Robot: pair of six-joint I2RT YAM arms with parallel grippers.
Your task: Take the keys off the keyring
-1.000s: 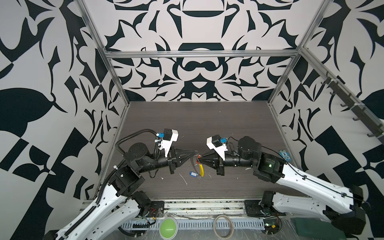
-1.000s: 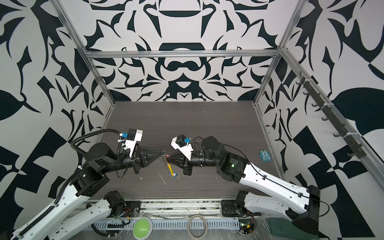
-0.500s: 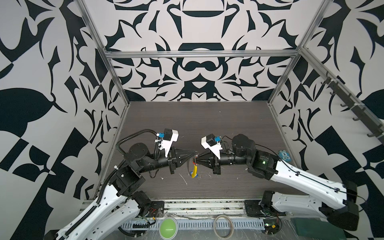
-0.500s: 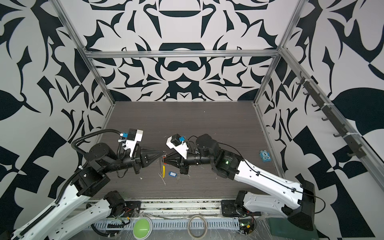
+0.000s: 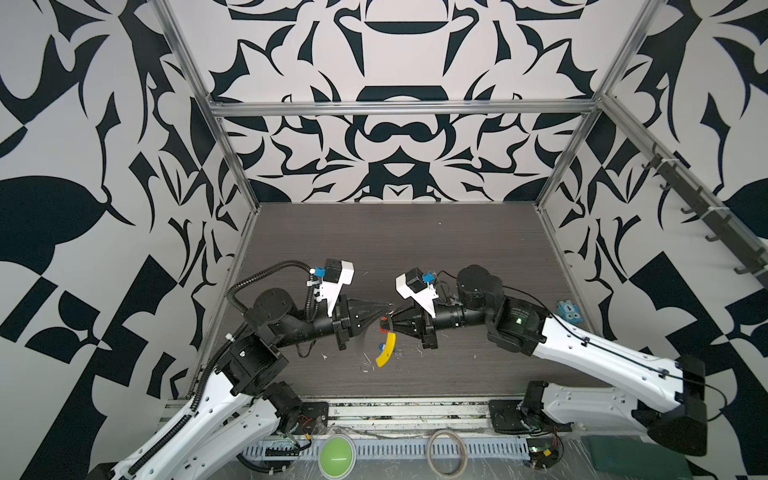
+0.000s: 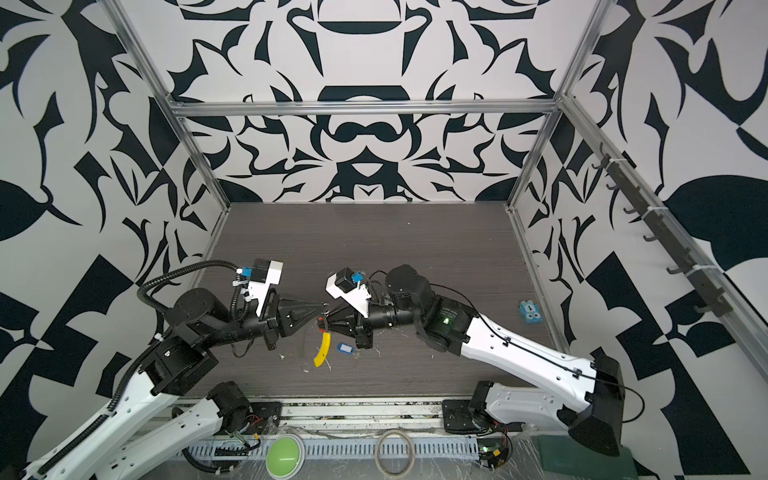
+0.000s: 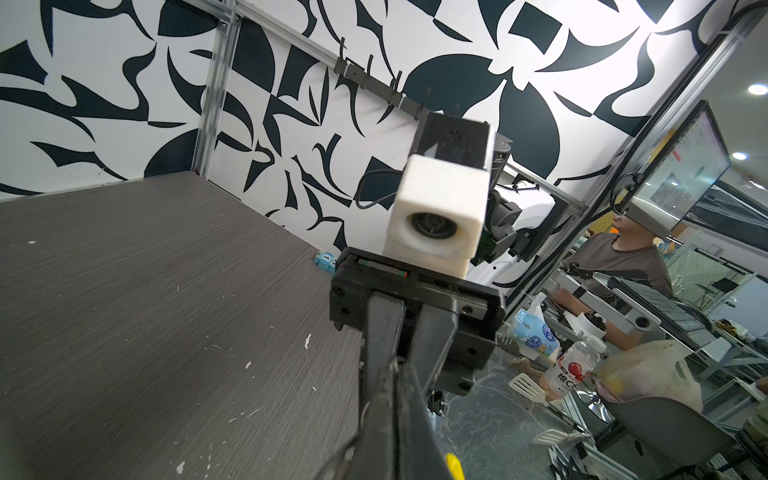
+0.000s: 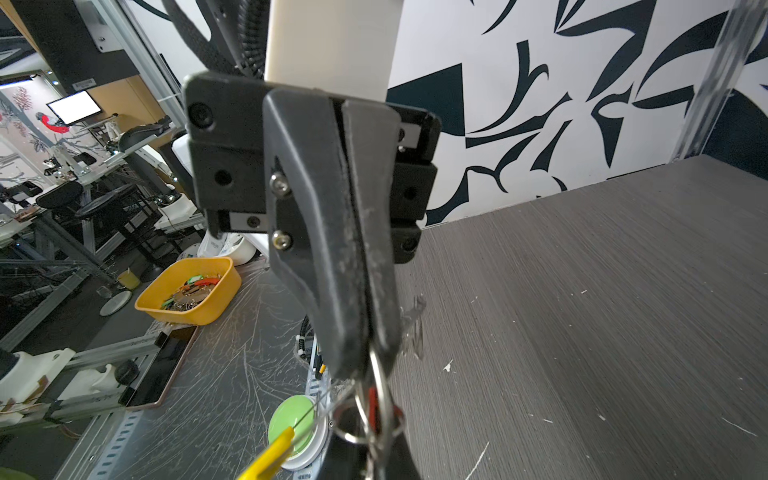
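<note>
- Fingers (image 8: 316, 232) of the left gripper (image 8: 371, 365) are pressed flat together with no gap. A silver ring and a thin wire both reach the tip, and which one is pinched cannot be told.
- The right gripper (image 5: 385, 326) is closed too, nose to nose with the left. Its own wrist view shows the tips low in the frame, partly covered by rings, so what it holds is unclear.
- Of the keys (image 8: 376, 409), one bunch hangs between the two tips, its red tag mostly hidden behind rings. The blue tag (image 6: 344, 348) lies on the table under the right gripper, apart from the sleeve.
- The keyring (image 6: 323, 348) hangs below the tips, off the table. Its wire is nearly invisible in both top views; only the yellow sleeve shows plainly.
- The table (image 5: 395, 249) has the work at its front middle. Dark tabletop runs back to the rear wall, and the side walls stand well apart. A blue block (image 5: 567, 312) sits near the right edge.
- On the front rail are a green button (image 5: 336, 455) and a beige hoop (image 5: 447, 451).
- The blue tag's white label is too small to read. A bottle (image 7: 571, 370) outside the cell bears red print, with only a "C" legible.
</note>
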